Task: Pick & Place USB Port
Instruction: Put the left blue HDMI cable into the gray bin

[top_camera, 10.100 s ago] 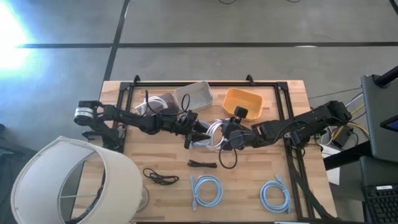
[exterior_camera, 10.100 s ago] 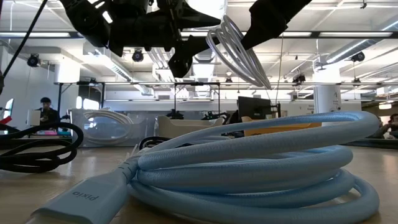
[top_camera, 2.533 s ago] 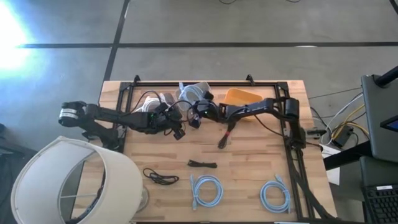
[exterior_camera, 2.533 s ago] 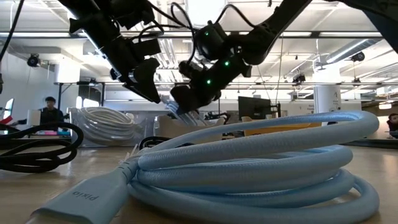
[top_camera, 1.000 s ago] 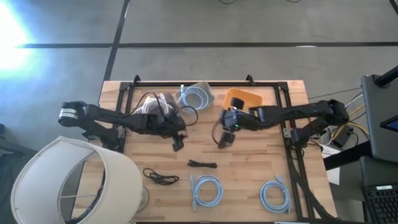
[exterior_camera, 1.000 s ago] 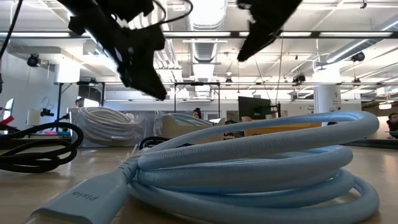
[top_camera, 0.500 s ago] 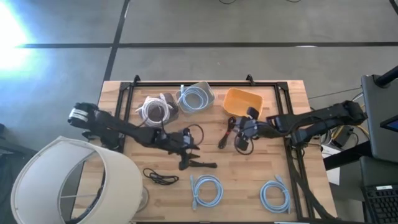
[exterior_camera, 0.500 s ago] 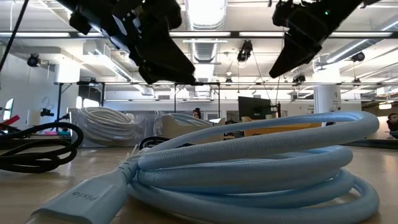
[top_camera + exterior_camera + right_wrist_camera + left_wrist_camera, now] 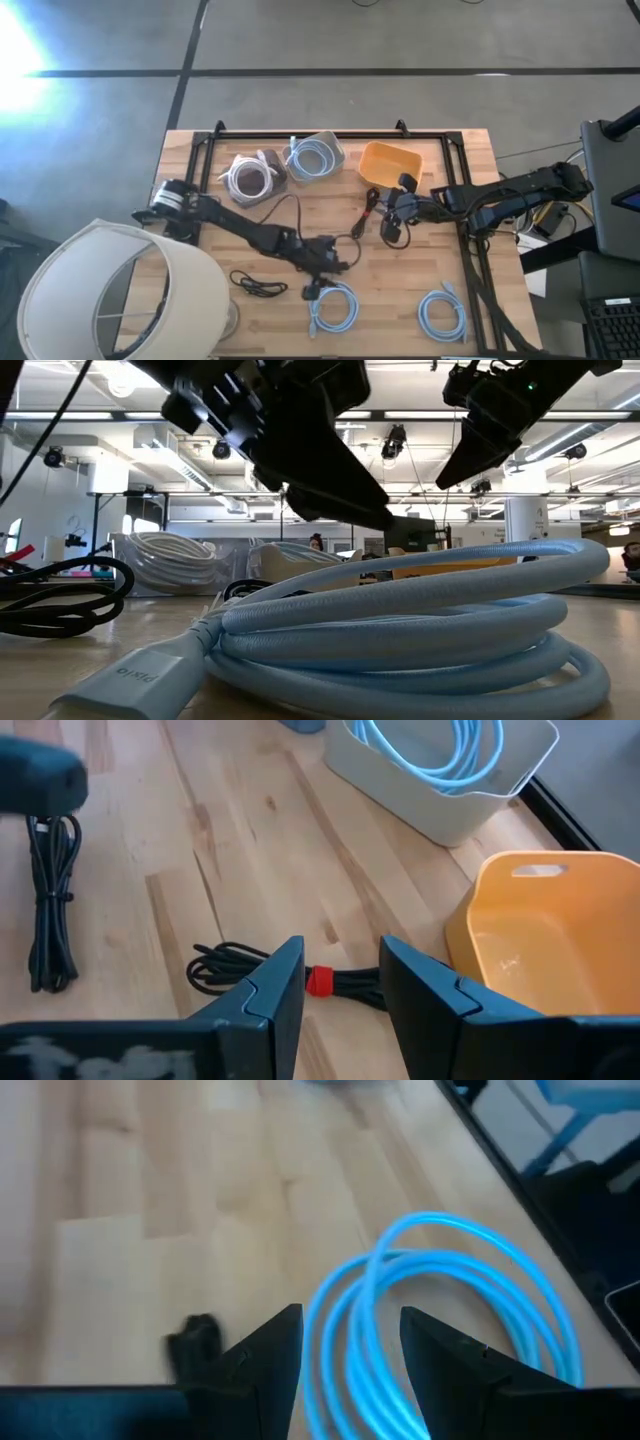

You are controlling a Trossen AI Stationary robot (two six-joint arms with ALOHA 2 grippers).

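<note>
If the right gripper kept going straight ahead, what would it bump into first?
Probably the black cable with the red tie, lying on the table just ahead of the right gripper with its open fingers. The white bin and orange bin sit farther on. Depth is hard to judge.

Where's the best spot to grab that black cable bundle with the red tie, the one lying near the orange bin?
Probably at the red tie, the narrowest, tightest part of the black cable bundle, where all strands are bound together. It lies flat on the table, so come straight down with the fingers straddling the bundle across its length. The right gripper, open, is already poised over that spot; the loose loops at the ends would likely slip.
</note>
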